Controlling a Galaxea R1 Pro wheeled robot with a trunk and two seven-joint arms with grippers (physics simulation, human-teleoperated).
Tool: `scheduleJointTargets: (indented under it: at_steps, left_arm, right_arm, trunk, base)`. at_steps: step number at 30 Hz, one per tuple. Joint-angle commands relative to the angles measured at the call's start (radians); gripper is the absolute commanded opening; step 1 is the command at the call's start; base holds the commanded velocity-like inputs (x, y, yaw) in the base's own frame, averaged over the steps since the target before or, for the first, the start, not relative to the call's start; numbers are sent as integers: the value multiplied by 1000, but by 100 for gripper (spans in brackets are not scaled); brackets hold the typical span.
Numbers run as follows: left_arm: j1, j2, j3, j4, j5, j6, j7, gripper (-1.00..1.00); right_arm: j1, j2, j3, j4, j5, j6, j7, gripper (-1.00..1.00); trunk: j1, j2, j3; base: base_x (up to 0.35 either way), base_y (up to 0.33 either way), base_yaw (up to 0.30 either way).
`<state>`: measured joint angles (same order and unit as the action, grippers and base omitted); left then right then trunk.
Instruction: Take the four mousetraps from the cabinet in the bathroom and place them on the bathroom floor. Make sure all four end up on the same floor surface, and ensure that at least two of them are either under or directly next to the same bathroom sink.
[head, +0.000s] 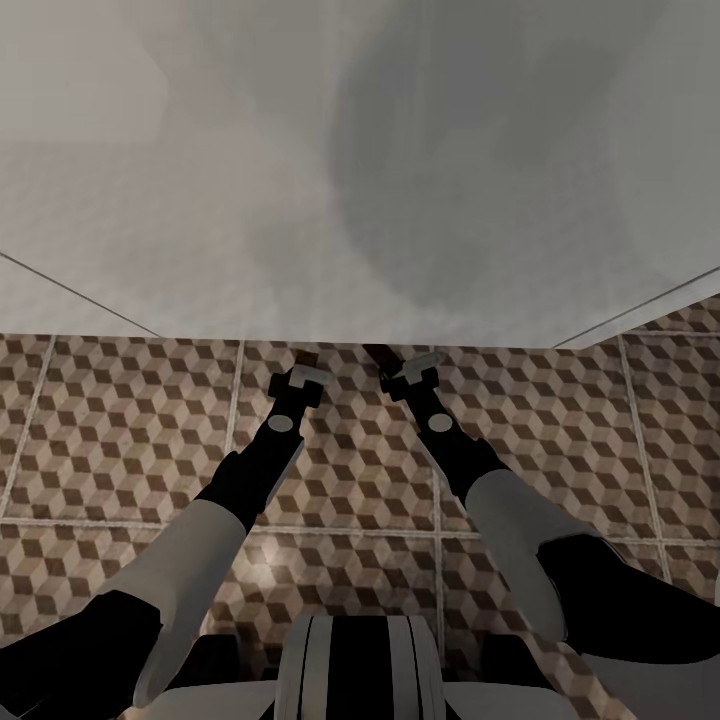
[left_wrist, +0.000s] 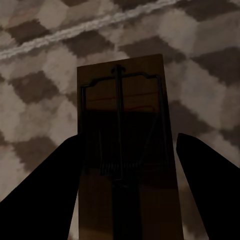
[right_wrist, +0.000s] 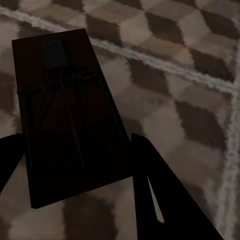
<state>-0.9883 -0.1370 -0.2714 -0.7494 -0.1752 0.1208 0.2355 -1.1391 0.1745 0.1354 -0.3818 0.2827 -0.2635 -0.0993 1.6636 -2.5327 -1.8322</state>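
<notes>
Fingers (left_wrist: 47, 185) of the left arm show in its wrist view as two dark wedges, one on each side of a mousetrap (left_wrist: 127, 140), closed on its long edges and grasping it. That trap is a flat brown wooden rectangle with a dark wire frame: a squared bow near its far end, a straight bar down the middle and a coil across the near part. Its long axis runs straight out along the fingers, the bow end pointing away from the wrist, over the floor (left_wrist: 200, 45).

Right fingers (right_wrist: 165, 200) likewise sit on either side of a second trap (right_wrist: 65, 115), clenched on it. This trap looks much darker, in shadow, with a small dark plate near its far end and thin wires fanning toward the near end. Its long axis also points away from the wrist, angled a little off the line of the fingers.

From the head view, both arms reach forward and down, the left gripper (head: 297, 377) and right gripper (head: 415, 368) near each other over the floor (head: 130, 420), which is tiled in a brown, beige and white cube print with pale grout. A thin dark sliver of trap shows just beyond each gripper. A large pale grey surface (head: 200, 200) covers the upper part of that view, its edge just past the gripper tips.
</notes>
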Motion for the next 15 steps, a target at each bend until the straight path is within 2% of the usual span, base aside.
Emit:
scheduleJointTargets:
  at_steps: [1,11,12,15]
  left_arm:
    - [0,0,-3,-2,-10,8,5,-100]
    - [0,0,-3,-2,-10,9,5,-100]
    - [0,0,-3,-1,-10,9,5,100]
    - [0,0,-4,-1,-10,8,5,100]
  right_arm:
    - [-1,0,3,1,6,-2,-5,-100]
    - [-1,0,3,2,6,-2,-5,-100]
    - [-1,0,3,1,6,-2,-5,-100]
    - [-1,0,3,1,6,-2,-5,-100]
  trunk:
    - [0,0,0]
    - [0,0,0]
    - [0,0,0]
    - [0,0,0]
  base:
    - [0,0,0]
    - [0,0,0]
    - [0,0,0]
    - [0,0,0]
